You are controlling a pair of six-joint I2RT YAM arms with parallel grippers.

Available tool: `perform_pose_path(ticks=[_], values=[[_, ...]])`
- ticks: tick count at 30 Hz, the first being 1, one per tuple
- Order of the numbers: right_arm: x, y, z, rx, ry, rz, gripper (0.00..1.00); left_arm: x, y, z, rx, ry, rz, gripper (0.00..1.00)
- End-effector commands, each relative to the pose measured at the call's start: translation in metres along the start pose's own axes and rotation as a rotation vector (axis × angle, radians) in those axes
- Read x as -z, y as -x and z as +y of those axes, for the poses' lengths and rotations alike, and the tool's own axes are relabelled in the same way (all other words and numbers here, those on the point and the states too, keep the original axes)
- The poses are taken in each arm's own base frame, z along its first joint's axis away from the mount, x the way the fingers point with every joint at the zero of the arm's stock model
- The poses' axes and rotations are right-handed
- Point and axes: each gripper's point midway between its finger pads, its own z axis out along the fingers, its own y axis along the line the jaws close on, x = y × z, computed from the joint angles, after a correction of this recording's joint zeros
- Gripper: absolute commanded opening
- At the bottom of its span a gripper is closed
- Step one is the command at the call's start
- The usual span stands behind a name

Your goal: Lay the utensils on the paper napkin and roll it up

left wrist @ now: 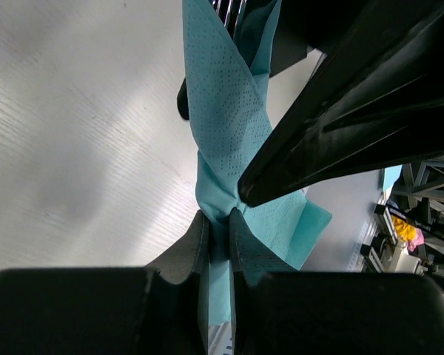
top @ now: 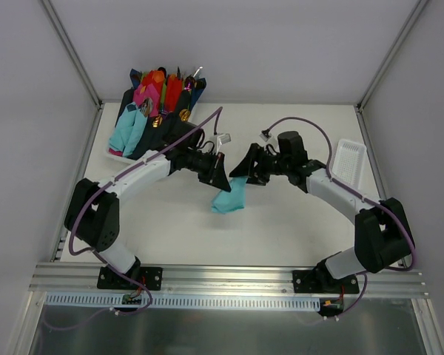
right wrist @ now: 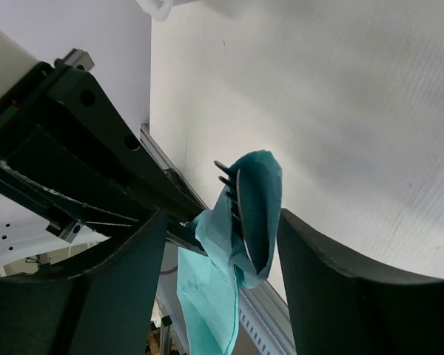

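Observation:
The teal paper napkin (top: 229, 197) hangs crumpled above the table's middle, between my two grippers. My left gripper (top: 219, 176) is shut on it; in the left wrist view the fingers (left wrist: 192, 248) pinch a gathered fold of the napkin (left wrist: 226, 126). A silver fork is wrapped inside it, with only the tines showing (right wrist: 226, 176) out of the napkin (right wrist: 255, 207). My right gripper (top: 241, 170) is open, and its fingers (right wrist: 126, 274) stand wide on either side of the bundle (right wrist: 222, 222). Other utensils are in the bin at the back left.
A bin (top: 126, 151) at the back left holds pink, red, navy and teal napkin bundles and gold cutlery. A white basket tray (top: 350, 161) lies at the right. My right gripper's black finger (left wrist: 355, 111) crosses close over the napkin in the left wrist view.

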Motion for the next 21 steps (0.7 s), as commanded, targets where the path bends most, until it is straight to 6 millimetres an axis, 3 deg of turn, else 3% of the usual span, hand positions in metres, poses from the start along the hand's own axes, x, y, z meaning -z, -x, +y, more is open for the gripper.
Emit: perform_pose_path(ticks=[1, 3, 13, 16, 19, 20, 21], values=[[0.002, -0.010, 0.017, 0.038, 0.031, 0.017, 0.63, 0.015, 0.014, -0.026, -0.041, -0.054, -0.055, 0.00], [0.002, -0.010, 0.018, 0.043, 0.028, 0.012, 0.59, 0.018, 0.015, -0.029, -0.043, -0.050, -0.065, 0.00], [0.007, -0.003, 0.032, 0.074, 0.043, -0.018, 0.07, 0.032, 0.020, -0.043, -0.068, -0.060, -0.108, 0.00], [0.010, 0.002, 0.043, 0.106, 0.068, -0.031, 0.00, 0.038, 0.020, -0.055, -0.080, -0.111, -0.103, 0.00], [0.016, 0.008, 0.059, 0.153, 0.104, -0.051, 0.00, 0.048, 0.021, -0.064, -0.068, -0.163, -0.107, 0.14], [0.017, 0.009, 0.063, 0.163, 0.115, -0.053, 0.00, 0.054, 0.024, -0.061, -0.058, -0.168, -0.119, 0.23], [0.019, 0.010, 0.066, 0.179, 0.126, -0.057, 0.00, 0.059, 0.025, -0.064, -0.063, -0.180, -0.128, 0.37]])
